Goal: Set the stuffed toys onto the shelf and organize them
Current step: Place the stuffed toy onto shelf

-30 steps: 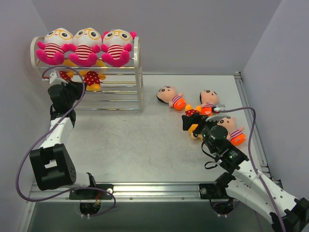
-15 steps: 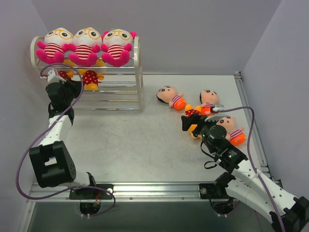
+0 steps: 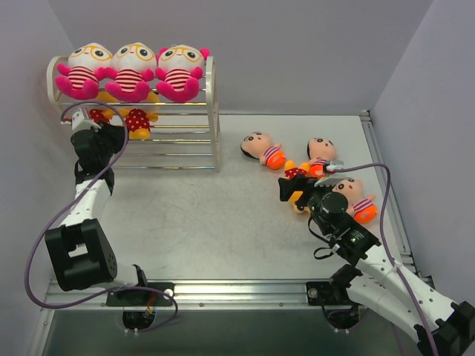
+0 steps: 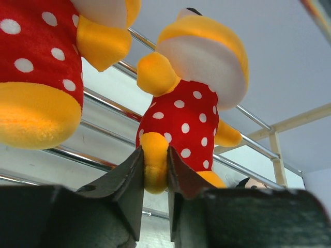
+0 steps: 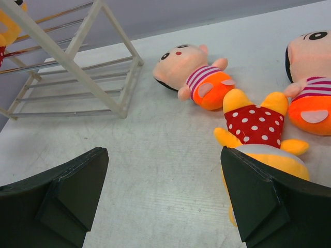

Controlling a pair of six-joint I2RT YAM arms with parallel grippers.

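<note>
The shelf (image 3: pixel 215 111) stands at the back left with three pink stuffed toys (image 3: pixel 130 70) on its top tier. Two yellow-orange toys in red dotted dresses sit on the middle tier, one (image 4: pixel 36 51) to the left of the other (image 4: pixel 181 119). My left gripper (image 4: pixel 155 175) sits level with the middle tier at the shelf's left front, its jaws starting to open around the right toy's yellow leg. A third yellow-orange toy (image 5: pixel 253 124) lies on the table at the right, just beyond my open right gripper (image 5: pixel 163 191). Three black-haired toys (image 3: pixel 261 148) (image 3: pixel 320 154) (image 3: pixel 356 196) lie around it.
The shelf's lower tier rods (image 5: pixel 77 98) carry nothing that I can see. Grey walls close in the table on the left, back and right. A raised metal rail (image 3: pixel 386 185) runs along the table's right edge.
My left gripper has moved slightly back towards the shelf, and the yellow-orange toy in it is still at the same height on the middle tier. The right arm has hardly moved.
</note>
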